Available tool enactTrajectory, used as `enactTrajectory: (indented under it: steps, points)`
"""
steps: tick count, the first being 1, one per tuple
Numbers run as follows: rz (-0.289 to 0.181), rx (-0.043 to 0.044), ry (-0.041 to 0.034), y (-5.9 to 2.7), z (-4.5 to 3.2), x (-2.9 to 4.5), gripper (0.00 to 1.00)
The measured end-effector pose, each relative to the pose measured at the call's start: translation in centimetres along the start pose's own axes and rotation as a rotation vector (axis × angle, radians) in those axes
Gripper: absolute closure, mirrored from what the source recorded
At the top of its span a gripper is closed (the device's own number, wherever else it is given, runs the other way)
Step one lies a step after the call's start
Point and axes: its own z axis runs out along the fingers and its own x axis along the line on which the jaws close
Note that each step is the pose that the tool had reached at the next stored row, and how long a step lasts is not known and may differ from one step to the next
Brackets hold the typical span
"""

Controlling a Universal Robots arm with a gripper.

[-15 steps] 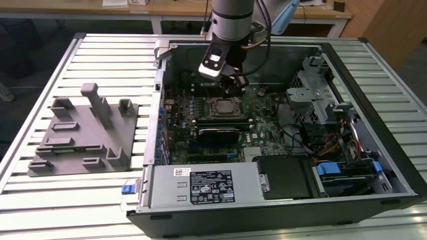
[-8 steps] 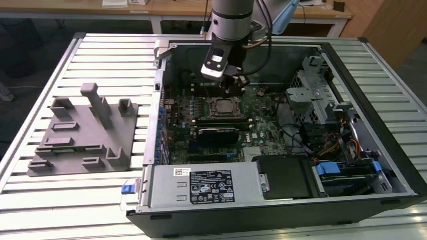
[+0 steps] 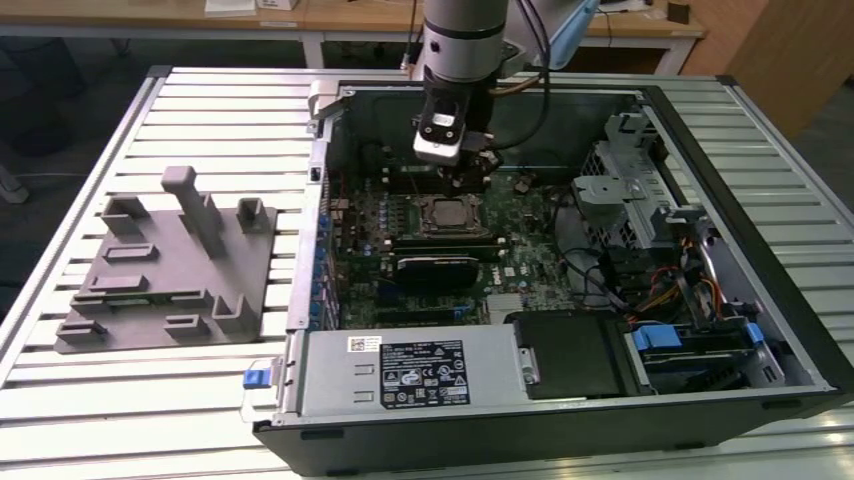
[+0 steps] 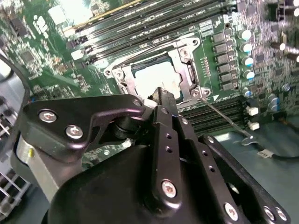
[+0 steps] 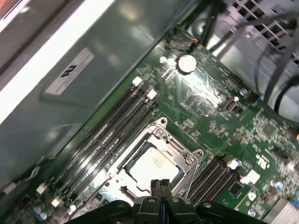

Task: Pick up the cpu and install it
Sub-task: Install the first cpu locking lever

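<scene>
cpu (image 5: 154, 164) is sitting flat inside the socket frame (image 5: 183, 148) on the motherboard (image 5: 210, 116), silver top showing. Your gripper (image 5: 161, 185) hangs just above its edge, fingers pinched together with nothing between them.

The cpu (image 5: 154, 163) has a smooth, shiny metal top. The gripper (image 5: 161, 184) is black and matt, with shiny metal screws (image 4: 168, 188). The tray (image 3: 167, 270) is dull grey plastic, and the table (image 3: 80, 400) is pale ribbed metal.
</scene>
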Motion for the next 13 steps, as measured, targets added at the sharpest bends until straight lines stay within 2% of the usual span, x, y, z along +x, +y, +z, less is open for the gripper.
enactTrajectory:
  steps: [11, 13]
  points:
    - [-0.199, -0.0084, 0.0033, 0.00, 0.04, 0.00, 0.89]
    - [-0.215, -0.0090, 0.0036, 0.00, -0.04, 0.00, 0.89]
